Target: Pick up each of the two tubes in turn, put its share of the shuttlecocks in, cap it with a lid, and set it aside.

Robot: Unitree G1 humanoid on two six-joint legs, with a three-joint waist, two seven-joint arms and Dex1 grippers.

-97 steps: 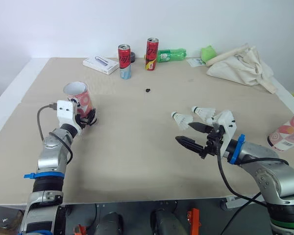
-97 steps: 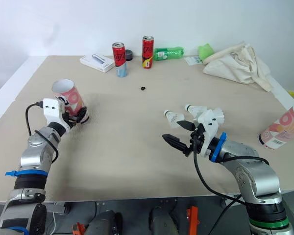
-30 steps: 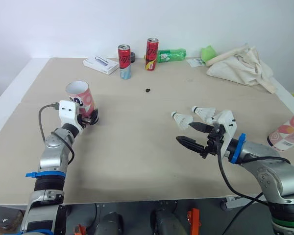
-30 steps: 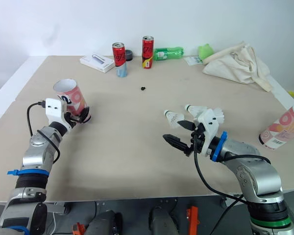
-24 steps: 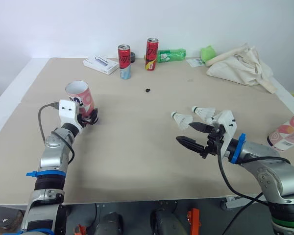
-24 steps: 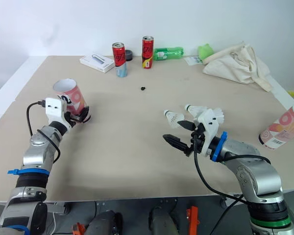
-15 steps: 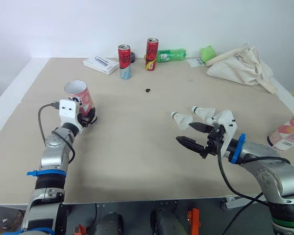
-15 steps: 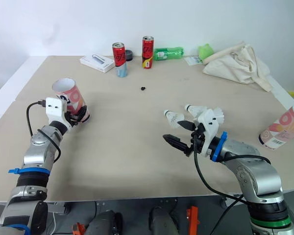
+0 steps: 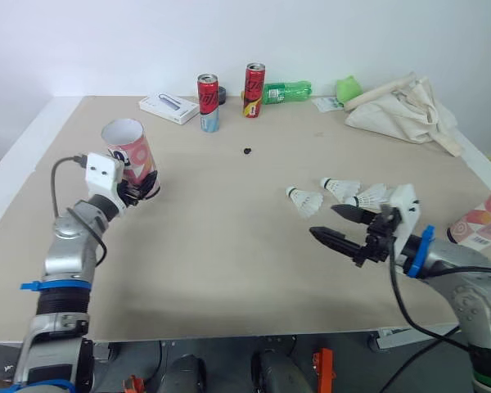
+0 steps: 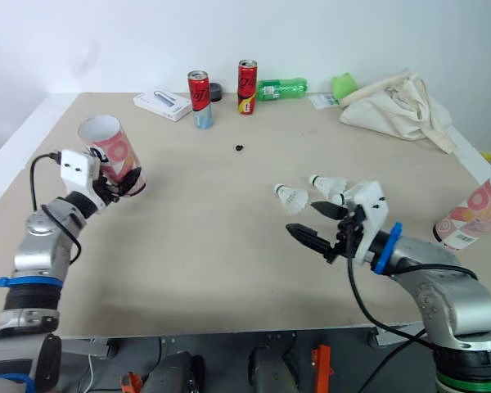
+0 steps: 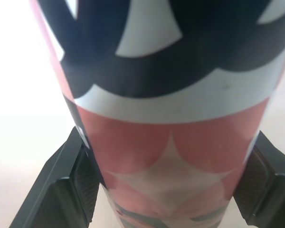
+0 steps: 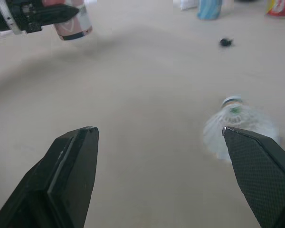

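My left gripper (image 9: 139,191) is clamping the pink, white and dark patterned cardboard tube (image 9: 131,153) near its lower end, one black finger on each side of it; the tube is tilting, its open white mouth pointing up and away from me, over the left part of the beige table (image 9: 229,270); in the right wrist view its bottom end is hanging just above the tabletop with a shadow beneath it

My right gripper (image 9: 324,221) is hovering low over the right part of the table with its two fingers spread wide and nothing between them – the fingertips are pointing toward the middle of the table; three white feather shuttlecocks (image 9: 304,200) are lying on the table just beside and beyond those fingers, close together; the second pink and white tube (image 9: 481,223) is standing upright at the table's right edge, well apart from the first

Along the far edge two red drink cans (image 9: 207,102) are standing upright, with a flat white box (image 9: 168,108) to their left, a green plastic bottle (image 9: 286,92) lying on its side, and a cream cloth bag (image 9: 401,110) to the right; a small black object (image 9: 247,151) is sitting alone near the middle of the table
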